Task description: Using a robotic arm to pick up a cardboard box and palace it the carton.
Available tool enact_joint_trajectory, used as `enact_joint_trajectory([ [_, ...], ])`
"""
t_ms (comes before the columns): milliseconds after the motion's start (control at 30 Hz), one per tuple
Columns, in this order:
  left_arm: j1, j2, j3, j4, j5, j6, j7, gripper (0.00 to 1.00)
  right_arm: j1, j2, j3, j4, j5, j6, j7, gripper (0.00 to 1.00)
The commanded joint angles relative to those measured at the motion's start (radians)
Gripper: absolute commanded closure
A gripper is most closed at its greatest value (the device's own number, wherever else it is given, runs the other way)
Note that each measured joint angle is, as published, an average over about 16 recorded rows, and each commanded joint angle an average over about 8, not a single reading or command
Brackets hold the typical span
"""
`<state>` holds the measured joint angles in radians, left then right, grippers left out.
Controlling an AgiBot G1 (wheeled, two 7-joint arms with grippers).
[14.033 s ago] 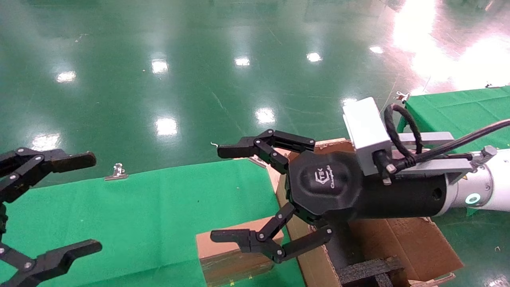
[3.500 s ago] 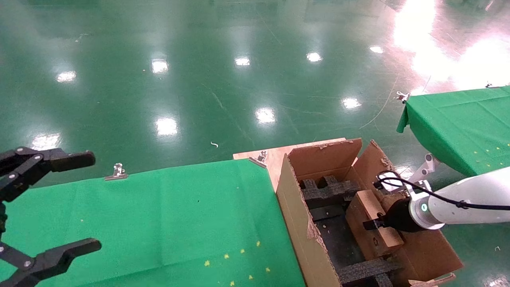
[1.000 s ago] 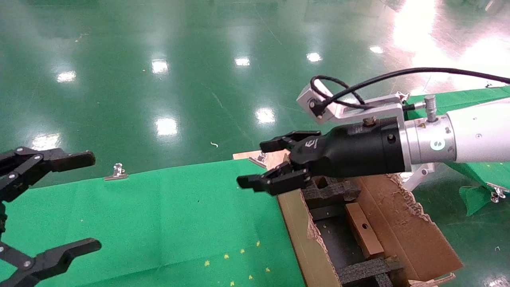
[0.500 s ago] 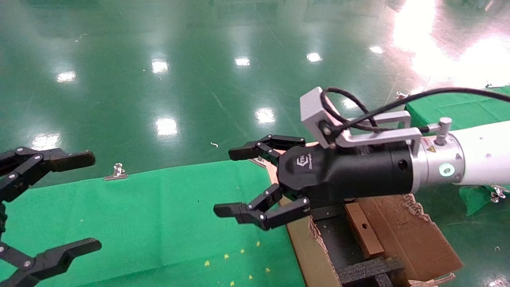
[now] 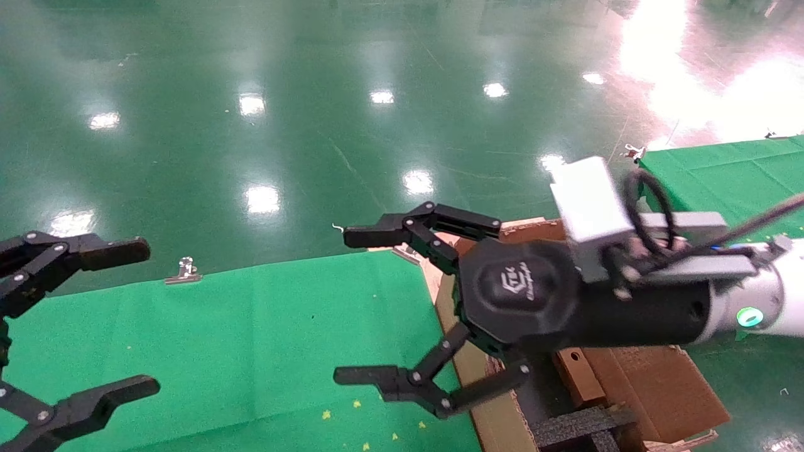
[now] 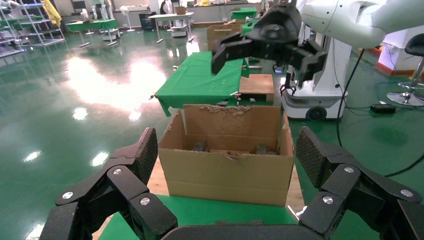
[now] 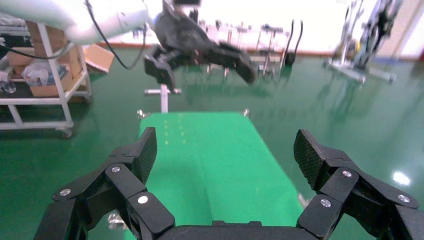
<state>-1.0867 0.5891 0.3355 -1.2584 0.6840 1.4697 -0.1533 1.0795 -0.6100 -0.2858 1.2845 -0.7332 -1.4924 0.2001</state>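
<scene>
The table (image 5: 220, 326), draped in green cloth, filled the lower left of the head view, and the glossy green floor (image 5: 314, 94) spread beyond it. Against the table's right edge stood the carton (image 5: 634, 383), its flaps up and ragged, with black foam inserts (image 5: 584, 427) showing inside near the bottom. From the left wrist view the carton (image 6: 227, 172) was seen from the side, open at the top.

The robotic arm (image 5: 779, 301) on the robot's right reached in from the right, its green ring lit, a grey camera block on its wrist. Its right tool (image 5: 364, 307) hung above the table's right edge and the carton's near wall, its fingers (image 5: 370, 237) spread wide and holding nothing. The left tool (image 5: 107, 320) stayed at the far left over the table, likewise spread and empty.

The cardboard box (image 5: 570, 375) lay inside the carton, standing on edge against the right wall, its small round hole visible, partly hidden behind the arm. A metal clip (image 5: 185, 271) sat on the table's far edge.
</scene>
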Motion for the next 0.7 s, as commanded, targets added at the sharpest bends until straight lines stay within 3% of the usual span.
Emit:
enact_joint_trajectory([
  [33,0.000,0.000,0.000,0.000,0.000,0.000,0.000,0.00,-0.027,-0.006,0.033,-0.002,0.016,-0.015,-0.032,0.00],
  [700,0.000,0.000,0.000,0.000,0.000,0.000,0.000,0.00,-0.012,-0.003,0.014,-0.001,0.008,-0.007,-0.016,0.00],
])
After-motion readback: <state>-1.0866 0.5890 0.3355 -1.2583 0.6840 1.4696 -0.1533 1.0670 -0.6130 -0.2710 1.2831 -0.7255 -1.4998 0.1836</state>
